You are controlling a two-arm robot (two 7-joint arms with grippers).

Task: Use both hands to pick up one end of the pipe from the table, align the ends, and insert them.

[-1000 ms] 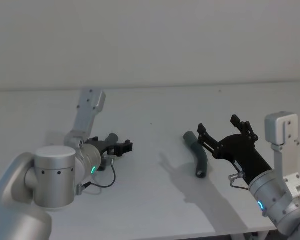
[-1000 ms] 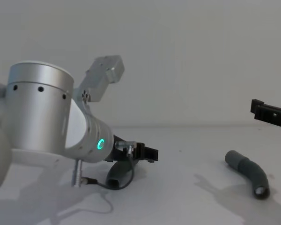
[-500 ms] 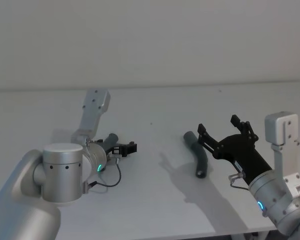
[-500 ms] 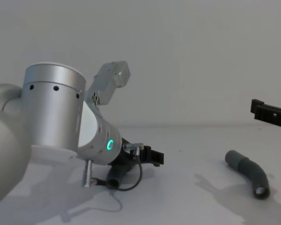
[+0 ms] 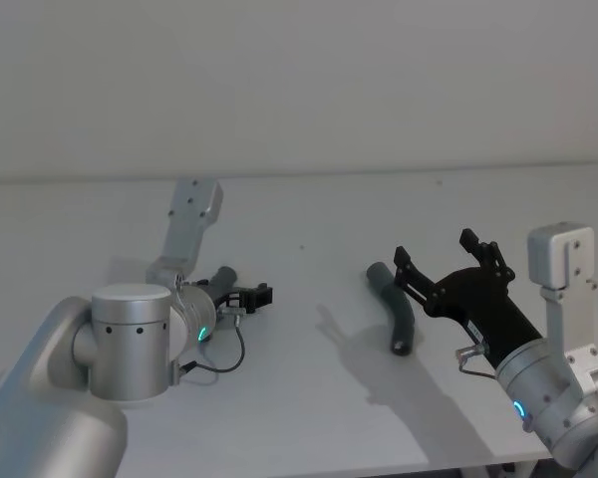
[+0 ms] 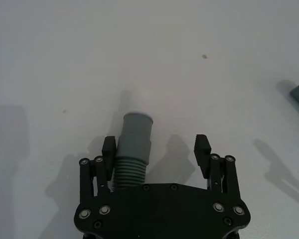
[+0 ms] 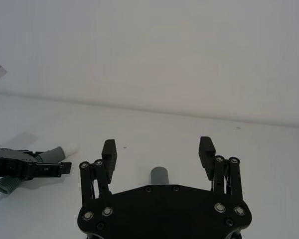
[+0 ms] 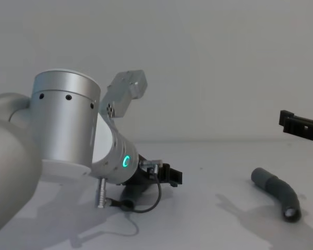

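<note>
**Both grippers spread wide, one at each pipe piece**

The left gripper (image 5: 251,296) is down low over the left half of the desk (image 5: 309,209), roughly midway between its front and back edges. It is released: its fingers (image 6: 108,149) stand wide apart with nothing clamped. The ribbed pipe piece (image 6: 132,149) lies on the desk between them. It sits hard up against one finger, while the other finger is well clear of it. The ribbed section sits at the gripper's palm, and a smooth, wider end pokes out past the fingertips. In the right wrist view the same piece (image 7: 52,155) ends in a pale tip toward the middle of the desk. A green ring light (image 5: 201,335) glows on the left arm's wrist, and a thin black cable (image 5: 224,358) loops from it down to the desk.

Over on the right half of the desk, the right gripper (image 5: 435,249) is held up off the surface. It is released as well, with its fingers spread and nothing in them. The bent pipe piece (image 5: 391,309) lies flat on the desk just beside and below it, on the side nearer the desk's middle. One end points toward the back edge, and its open dark mouth faces the front edge. The two pipe pieces are well apart. Behind the desk's back edge rises a plain pale wall (image 5: 299,80).
</note>
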